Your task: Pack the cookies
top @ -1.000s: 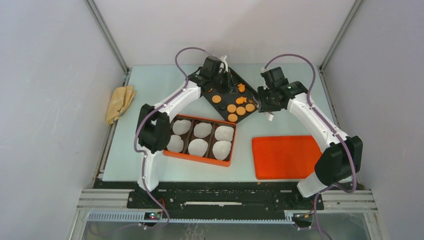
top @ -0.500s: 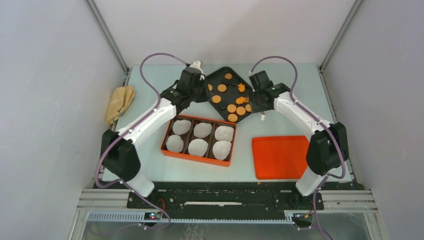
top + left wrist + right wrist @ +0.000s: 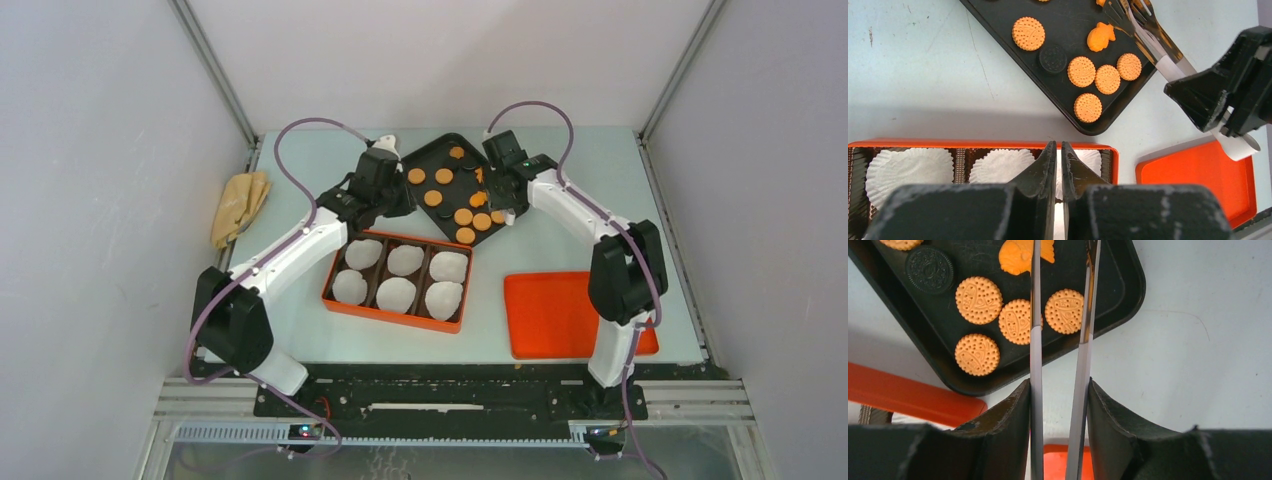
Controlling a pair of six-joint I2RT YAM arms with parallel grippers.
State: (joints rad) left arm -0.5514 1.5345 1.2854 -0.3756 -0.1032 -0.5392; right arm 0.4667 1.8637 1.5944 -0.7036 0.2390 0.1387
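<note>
Cloth [image 3: 238, 205] crumpled at table [image 3: 300, 160] left edge; left gripper [image 3: 1058, 147] above the box [image 3: 948, 144], jaws parted by a narrow slit, nothing between them; box holds six white liners [image 3: 908, 167], no cookie in any; black tray [image 3: 998, 30] just beyond the box, tilted as a diamond; cookies [image 3: 1081, 71] all lie on the tray: round orange, a few dark, orange fish; right gripper [image 3: 1059, 385] clamped on metal tongs [image 3: 1035, 340], blades slightly apart over the tray's right corner beside a fish; contact with it unclear; orange lid [image 3: 560, 320] flat at right.
</note>
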